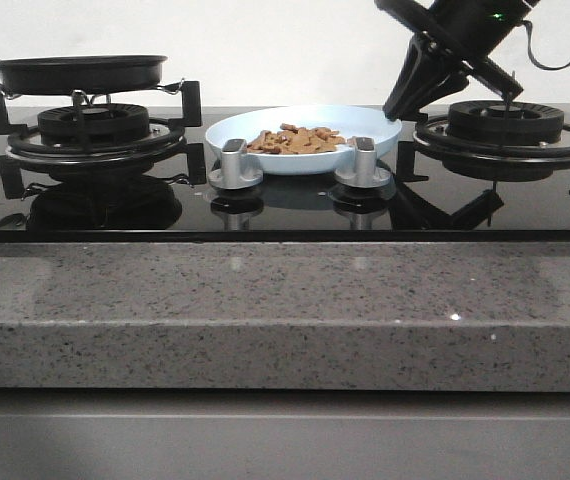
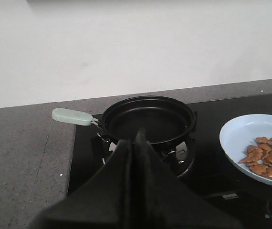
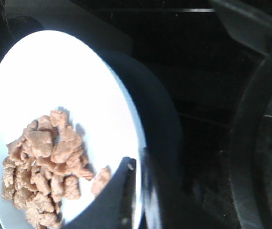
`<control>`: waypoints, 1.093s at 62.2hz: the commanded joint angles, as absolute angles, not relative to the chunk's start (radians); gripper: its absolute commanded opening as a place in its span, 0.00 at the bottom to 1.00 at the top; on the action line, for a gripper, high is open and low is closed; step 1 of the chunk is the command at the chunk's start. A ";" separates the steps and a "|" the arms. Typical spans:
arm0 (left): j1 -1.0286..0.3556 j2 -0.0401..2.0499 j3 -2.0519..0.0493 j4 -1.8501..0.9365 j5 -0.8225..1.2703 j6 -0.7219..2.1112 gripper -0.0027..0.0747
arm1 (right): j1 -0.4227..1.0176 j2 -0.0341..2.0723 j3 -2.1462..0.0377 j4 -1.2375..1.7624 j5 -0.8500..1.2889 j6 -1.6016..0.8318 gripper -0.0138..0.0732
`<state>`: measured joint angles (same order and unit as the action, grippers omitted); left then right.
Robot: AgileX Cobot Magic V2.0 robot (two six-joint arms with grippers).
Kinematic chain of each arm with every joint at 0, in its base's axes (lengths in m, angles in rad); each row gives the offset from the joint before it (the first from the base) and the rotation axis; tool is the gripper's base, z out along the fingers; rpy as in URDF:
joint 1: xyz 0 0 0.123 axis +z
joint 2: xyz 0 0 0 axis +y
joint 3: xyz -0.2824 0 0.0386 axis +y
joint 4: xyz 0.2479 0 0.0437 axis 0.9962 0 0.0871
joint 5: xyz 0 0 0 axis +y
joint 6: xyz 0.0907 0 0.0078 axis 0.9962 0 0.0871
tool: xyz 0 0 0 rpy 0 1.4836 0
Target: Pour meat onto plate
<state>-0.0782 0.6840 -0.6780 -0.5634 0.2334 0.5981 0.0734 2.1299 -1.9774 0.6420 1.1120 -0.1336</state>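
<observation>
The pale-blue plate (image 1: 365, 135) rests on the hob between the two burners, with the meat (image 1: 297, 140) heaped in its middle. My right gripper (image 1: 399, 110) reaches down to the plate's right rim. In the right wrist view its fingers (image 3: 124, 191) stand on either side of the plate (image 3: 55, 86) rim, only slightly open, beside the meat (image 3: 43, 167). My left gripper (image 2: 137, 139) is shut and empty, and hangs in front of the black pan (image 2: 148, 119). It does not show in the front view. The left wrist view also takes in the plate (image 2: 241, 136) and meat (image 2: 267, 155).
The black frying pan (image 1: 75, 72) sits empty on the left burner (image 1: 95, 128), its pale green handle (image 2: 71, 116) pointing away from the plate. Two silver knobs (image 1: 235, 165) (image 1: 363, 162) stand in front of the plate. The right burner (image 1: 505, 125) lies under my right arm.
</observation>
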 commanded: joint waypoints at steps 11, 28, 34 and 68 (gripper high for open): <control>-0.087 0.681 -0.705 -0.579 0.161 0.589 0.01 | 0.068 2.058 -2.013 0.679 1.108 -0.141 0.48; -0.087 0.681 -0.705 -0.579 0.161 0.589 0.01 | 0.068 2.005 -2.127 0.598 1.205 -0.105 0.37; -0.087 0.681 -0.705 -0.579 0.161 0.589 0.01 | 0.068 1.987 -2.172 0.552 1.262 -0.092 0.21; -0.087 0.681 -0.705 -0.579 0.161 0.589 0.01 | 0.133 1.709 -2.019 0.276 1.232 -0.096 0.09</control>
<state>-0.0782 0.6840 -0.6780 -0.5634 0.2334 0.5981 0.1056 1.8471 -2.0597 0.3208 1.2478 -0.0888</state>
